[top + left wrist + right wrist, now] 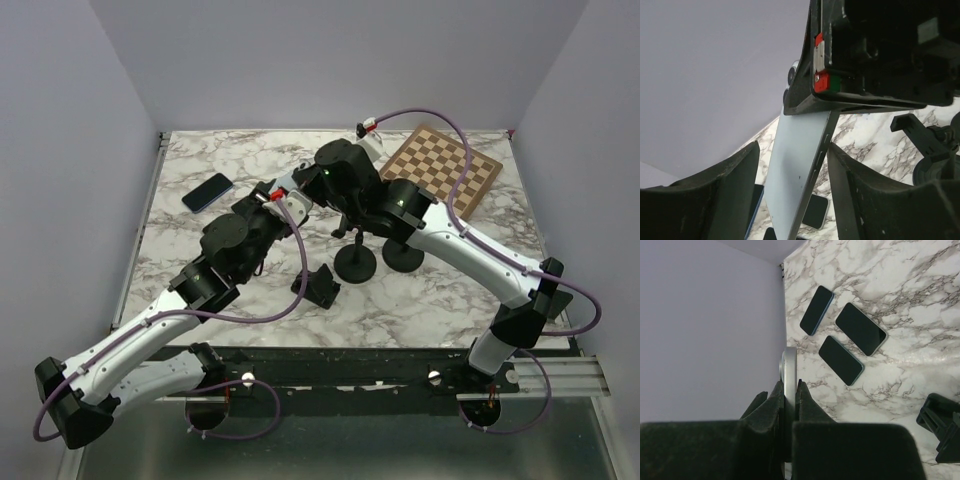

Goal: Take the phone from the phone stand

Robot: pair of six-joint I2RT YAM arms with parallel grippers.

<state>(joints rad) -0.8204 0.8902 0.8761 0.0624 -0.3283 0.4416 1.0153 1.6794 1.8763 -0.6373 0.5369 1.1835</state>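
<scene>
- Top view: the left arm (150, 335) and right arm (480, 255) meet above the middle of the marble table (470, 300). The stand (355, 262) sits just near of that meeting point, and a chessboard (443, 167) lies at the far right. The phone itself is hard to make out among the wrists here.
- Left wrist view: the pale phone (795, 190) hangs on edge in the air, pinched at its upper end by the right gripper (810, 107). The left gripper (794, 147) straddles it with its fingers (730, 195) apart, one on each side and not visibly pressing. The stand's arm shows to the right, apart from the phone.
- Right wrist view: the right gripper's fingers are clamped tight on the phone's thin edge. Three other phones (840, 360) lie flat on the table beyond.
- Step, as I judge it: the phone looks lifted free and a handover is under way. Next, the left fingers need to close squarely on the phone's faces before the right lets go.
</scene>
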